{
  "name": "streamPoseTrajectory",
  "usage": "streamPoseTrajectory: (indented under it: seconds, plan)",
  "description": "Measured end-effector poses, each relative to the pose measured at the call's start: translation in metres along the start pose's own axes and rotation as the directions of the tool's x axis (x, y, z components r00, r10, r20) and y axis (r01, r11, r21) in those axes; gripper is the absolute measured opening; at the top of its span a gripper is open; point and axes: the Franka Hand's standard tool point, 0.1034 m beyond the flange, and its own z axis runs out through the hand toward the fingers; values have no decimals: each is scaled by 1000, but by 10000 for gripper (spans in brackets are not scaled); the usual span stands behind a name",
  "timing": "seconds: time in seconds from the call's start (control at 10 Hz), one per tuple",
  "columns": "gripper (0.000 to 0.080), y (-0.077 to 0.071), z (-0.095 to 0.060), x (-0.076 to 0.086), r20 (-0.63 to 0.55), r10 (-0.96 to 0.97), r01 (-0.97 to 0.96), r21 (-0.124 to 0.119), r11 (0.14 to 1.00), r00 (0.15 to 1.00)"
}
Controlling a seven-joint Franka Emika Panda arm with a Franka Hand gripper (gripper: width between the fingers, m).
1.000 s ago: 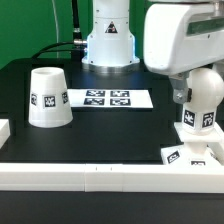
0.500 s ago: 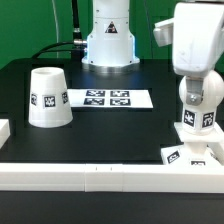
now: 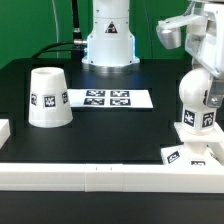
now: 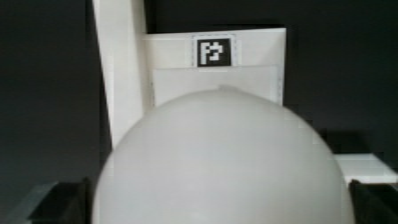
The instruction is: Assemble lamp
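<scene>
The round white bulb stands upright on the flat square base block at the exterior view's right, near the front. My gripper is directly over the bulb's top, its fingers hard to make out there. In the wrist view the bulb fills the picture between my gripper's two dark fingers, which stand wide apart on either side. The base with its tag shows beyond the bulb. The tapered shade stands mouth-down at the exterior view's left.
The marker board lies flat in the middle of the black table. A white rail runs along the front edge and shows as a white strip in the wrist view. The robot's base stands at the back.
The arm's wrist above the bulb has turned and shifted toward the exterior view's right. The bulb's tags stay in the same place; bulb, base and shade have not moved.
</scene>
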Motion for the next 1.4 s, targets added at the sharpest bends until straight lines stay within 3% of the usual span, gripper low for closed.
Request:
streamPoseTrajectory:
  seconds: [0.3,0.4,0.9,1.2,1.4]
  plan:
    - [699,1,0,-3,15,-152,152,-3,988,988]
    - [576,3,0,-3,19,-163,163,-14,987,986]
    - [576,3,0,-4,20,-128,128,-14,992,992]
    - [577,1,1,-11,12,124,-124,0,992,992]
    - [577,0,0,-11,4,327,-327,13,945,945]
